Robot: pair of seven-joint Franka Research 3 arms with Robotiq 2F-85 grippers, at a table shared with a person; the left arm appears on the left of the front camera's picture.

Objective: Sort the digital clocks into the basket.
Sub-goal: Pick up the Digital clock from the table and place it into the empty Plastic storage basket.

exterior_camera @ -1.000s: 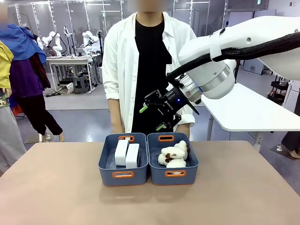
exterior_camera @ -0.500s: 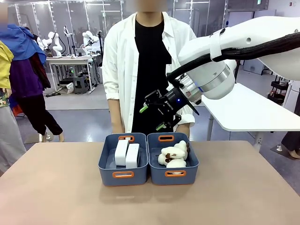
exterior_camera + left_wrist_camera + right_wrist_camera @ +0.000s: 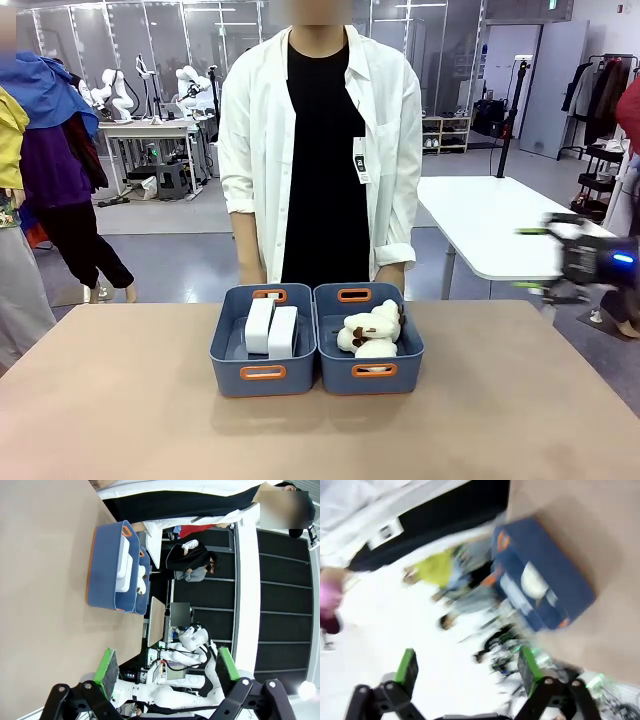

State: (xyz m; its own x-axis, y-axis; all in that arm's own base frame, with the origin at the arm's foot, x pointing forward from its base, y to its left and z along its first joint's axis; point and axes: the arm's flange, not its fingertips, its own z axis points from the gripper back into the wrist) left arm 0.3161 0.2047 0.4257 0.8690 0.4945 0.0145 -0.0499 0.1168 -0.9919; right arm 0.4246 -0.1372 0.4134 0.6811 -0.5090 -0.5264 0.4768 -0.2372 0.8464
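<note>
Two white digital clocks [image 3: 270, 329] stand side by side inside the left slate-blue basket [image 3: 228, 367], which has orange handle slots. In the left wrist view the clocks [image 3: 123, 564] lie in that basket [image 3: 101, 565] far ahead of my left gripper [image 3: 164, 669], whose green pads stand wide apart with nothing between them. My right gripper [image 3: 550, 262] is blurred at the far right edge, well off the baskets, open. In its own blurred wrist view the right gripper [image 3: 468, 667] is open and empty, with the baskets [image 3: 555, 575] at a distance.
A second identical bin [image 3: 405, 366] touches the basket on the right and holds cream-and-brown plush toys [image 3: 372, 331]. A person in a white coat [image 3: 318, 140] stands right behind the bins at the table's far edge. Bare tabletop [image 3: 120, 410] surrounds the bins.
My right arm has swung away from above the bins to the far right edge of the front view. The bins, clocks and plush toys have not moved.
</note>
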